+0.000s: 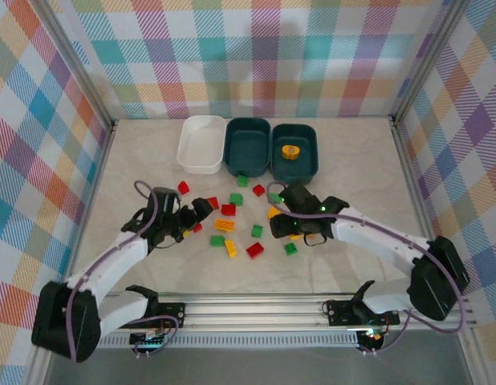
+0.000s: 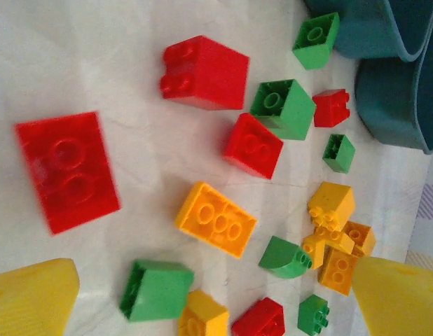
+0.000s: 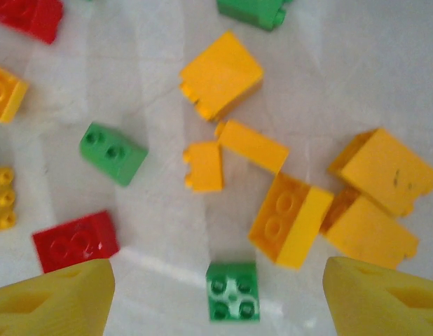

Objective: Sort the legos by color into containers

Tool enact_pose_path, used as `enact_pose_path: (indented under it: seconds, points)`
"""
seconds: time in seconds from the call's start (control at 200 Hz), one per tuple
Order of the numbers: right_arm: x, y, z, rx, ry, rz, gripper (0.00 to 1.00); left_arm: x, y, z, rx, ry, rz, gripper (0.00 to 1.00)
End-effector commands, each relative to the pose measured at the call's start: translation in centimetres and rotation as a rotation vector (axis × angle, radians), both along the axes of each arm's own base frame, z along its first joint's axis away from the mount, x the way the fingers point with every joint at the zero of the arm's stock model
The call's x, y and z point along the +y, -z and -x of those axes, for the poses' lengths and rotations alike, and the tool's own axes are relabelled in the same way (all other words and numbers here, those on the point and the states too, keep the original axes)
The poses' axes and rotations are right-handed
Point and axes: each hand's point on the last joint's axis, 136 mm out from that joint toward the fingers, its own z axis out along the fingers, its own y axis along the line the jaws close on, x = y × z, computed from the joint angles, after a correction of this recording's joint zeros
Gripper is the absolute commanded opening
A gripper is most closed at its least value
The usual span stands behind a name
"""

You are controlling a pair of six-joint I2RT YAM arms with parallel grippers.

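The legos (image 1: pixel 232 224) lie scattered on the pale, faintly marbled counter (image 1: pixel 144 160), between the two arms and just in front of the bins. They are glossy hard plastic, red, green and yellow, with round studs on top.

At the back stand three shallow bins with rounded corners, side by side: a white bin (image 1: pixel 201 143), a middle teal bin (image 1: pixel 246 143) and a right teal bin (image 1: pixel 309 159). From above, one round yellow piece (image 1: pixel 290 151) sits in the right teal bin, and a green brick (image 1: pixel 242 180) lies just beside the middle bin's front wall.

The left claw (image 2: pixel 215 269) hangs low over the bricks, its ribbed yellow fingers (image 2: pixel 31 294) spread wide with nothing between them. Its camera picks out a large red two-stud brick (image 2: pixel 66 171), a yellow eight-stud brick (image 2: pixel 216 219) and a green piece with a curved top (image 2: pixel 285 257).

The right claw (image 3: pixel 216 269) is spread too, above a cluster of yellow bricks (image 3: pixel 286 220) lying on their sides with smooth faces showing. A small green four-stud brick (image 3: pixel 232 290) lies between its fingers, seemingly untouched. Any lettering on the studs is too blurred to read.
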Motion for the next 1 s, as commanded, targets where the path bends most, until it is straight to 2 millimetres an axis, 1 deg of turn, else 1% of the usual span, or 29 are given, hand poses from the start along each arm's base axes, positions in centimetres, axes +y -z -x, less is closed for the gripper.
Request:
enact_pose_path:
  seconds: [0.0, 0.04, 0.055, 0.09, 0.17, 0.25, 0.38, 0.475, 0.535, 0.605, 0.695, 0.725, 0.79, 0.88, 0.995]
  points:
    - [-1.5, 2.1, 4.4, 0.114, -0.007, 0.073, 0.79, 0.5, -1.9, 0.5, -0.082, -0.022, 0.01, 1.0]
    - [-1.6, 2.9, 5.3, 0.132, -0.014, 0.086, 0.79, 0.7, -2.1, 0.9, -0.089, -0.019, -0.001, 1.0]
    - [-1.6, 3.2, 5.6, 0.137, -0.015, 0.088, 0.8, 1.0, -1.6, 1.5, -0.065, -0.018, -0.016, 1.0]
    - [-1.4, 3.9, 6.2, 0.157, -0.024, 0.084, 0.8, 1.3, -1.5, 2.0, -0.06, -0.018, -0.03, 1.0]
    - [-0.7, 5.5, 7.0, 0.197, -0.051, 0.086, 0.8, 1.6, -1.2, 2.8, -0.056, -0.012, -0.039, 1.0]
    - [-0.6, 6.6, 6.4, 0.191, -0.052, 0.153, 0.8, 1.6, -1.1, 3.5, -0.048, -0.004, -0.036, 1.0]
    - [-1.9, 7.8, 4.5, 0.124, -0.015, 0.281, 0.8, 1.6, -0.9, 4.1, -0.044, -0.008, -0.022, 1.0]
    - [-2.7, 8.5, 3.6, 0.094, 0.006, 0.342, 0.8, 1.6, -1.0, 4.1, -0.057, -0.018, -0.009, 1.0]
    - [-2.6, 9.1, 3.1, 0.085, 0.003, 0.35, 0.78, 1.8, -1.0, 4.0, -0.064, -0.029, -0.011, 1.0]
    - [-2.4, 9.3, 2.2, 0.063, 0.004, 0.353, 0.73, 1.9, -0.9, 3.8, -0.066, -0.043, -0.012, 1.0]
    - [-1.4, 9.6, 1.5, 0.055, -0.021, 0.313, 0.66, 2.0, -0.8, 3.5, -0.067, -0.053, -0.009, 1.0]
    - [-1.1, 9.6, 1.3, 0.053, -0.027, 0.304, 0.62, 2.0, -0.8, 3.5, -0.064, -0.053, -0.012, 1.0]
    - [-0.6, 9.7, 1.1, 0.052, -0.043, 0.292, 0.48, 2.0, -0.9, 3.3, -0.06, -0.049, -0.02, 1.0]
    - [-0.3, 9.6, 1.0, 0.045, -0.051, 0.281, 0.37, 2.1, -1.0, 3.2, -0.057, -0.051, -0.033, 1.0]
    - [0.1, 8.5, 1.1, 0.042, -0.058, 0.251, 0.33, 2.2, -1.1, 3.0, -0.069, -0.051, -0.048, 1.0]
